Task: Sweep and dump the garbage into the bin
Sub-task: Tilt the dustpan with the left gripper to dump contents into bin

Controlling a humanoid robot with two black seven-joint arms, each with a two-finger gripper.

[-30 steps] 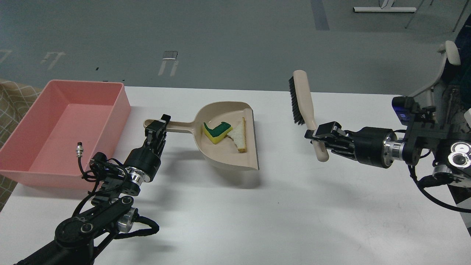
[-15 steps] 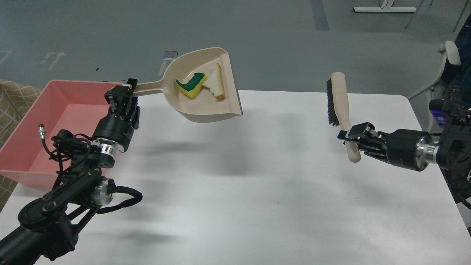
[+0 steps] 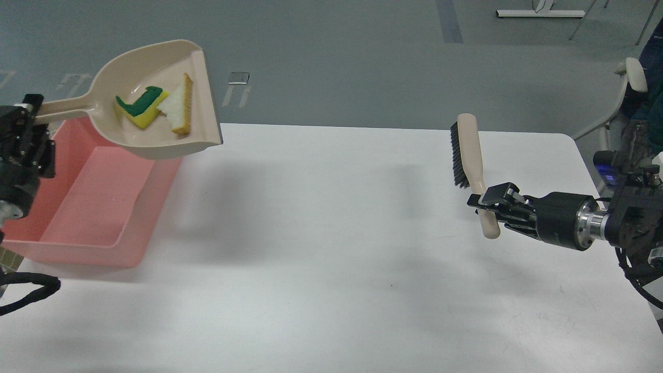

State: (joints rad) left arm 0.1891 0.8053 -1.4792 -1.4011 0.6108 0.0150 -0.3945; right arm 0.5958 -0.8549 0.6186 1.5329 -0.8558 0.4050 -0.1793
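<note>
My left gripper [image 3: 30, 111] is shut on the handle of the beige dustpan [image 3: 155, 140], holding it in the air over the right wall of the pink bin [image 3: 77, 254]. In the pan lie the yellow sponge piece with a dark green layer [image 3: 139, 108] and the pale tan-edged crust strip [image 3: 177, 106]. The pan stays about level. My right gripper [image 3: 486, 203] is shut on the handle of the beige black-bristled brush [image 3: 465, 150], held above the table at the right.
The white table [image 3: 331, 269] carries the bin at its left edge. A checked cloth shows at the far left beside the bin. A chair [image 3: 629, 88] stands beyond the table's right corner.
My left arm has lifted the dustpan off the table and carried it left, over the bin, with both scraps still in it. My right gripper drew the brush right, then slightly back left.
</note>
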